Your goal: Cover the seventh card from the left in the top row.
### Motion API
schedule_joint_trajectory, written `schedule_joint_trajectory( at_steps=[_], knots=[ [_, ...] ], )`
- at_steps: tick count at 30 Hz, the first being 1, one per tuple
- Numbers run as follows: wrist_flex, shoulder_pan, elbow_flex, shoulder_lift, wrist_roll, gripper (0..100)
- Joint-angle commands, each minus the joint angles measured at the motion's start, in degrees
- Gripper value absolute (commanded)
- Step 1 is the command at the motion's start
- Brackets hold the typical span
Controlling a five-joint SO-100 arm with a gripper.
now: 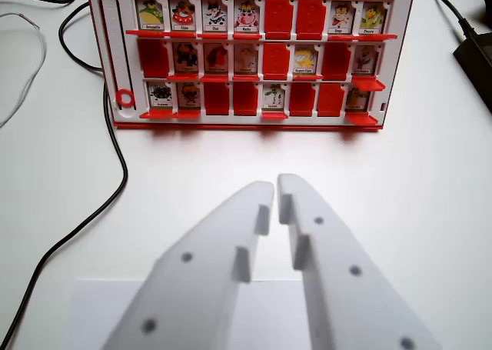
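A red and white flip-card game board [112, 58] stands at the top of the wrist view, with three rows of small cards. In the top row the first several cards from the left show pictures, then two red flaps [294, 18] cover their slots. The seventh card [341, 17] shows a picture, and so does the eighth [373, 17]. My gripper [275, 187] is at the bottom centre, well short of the board above the white table. Its two white fingers [231, 242] almost touch at the tips, shut with nothing between them.
A black cable [117, 161] runs down the table's left side past the board's left corner. A thin white wire [23, 65] loops at the far left. A black box with a cable [477, 58] lies at the right edge. A white sheet [92, 311] lies under the gripper.
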Motion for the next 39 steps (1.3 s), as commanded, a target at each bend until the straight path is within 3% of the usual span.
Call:
schedule_joint_trajectory(
  at_steps=[1, 23, 39],
  knots=[
    [-1.8, 0.6, -0.2, -0.2, -0.18, 0],
    [-2.5, 0.7, 0.6, -0.4, 0.18, 0],
    [-11.1, 7.9, 5.4, -8.3, 0.18, 0]
  ],
)
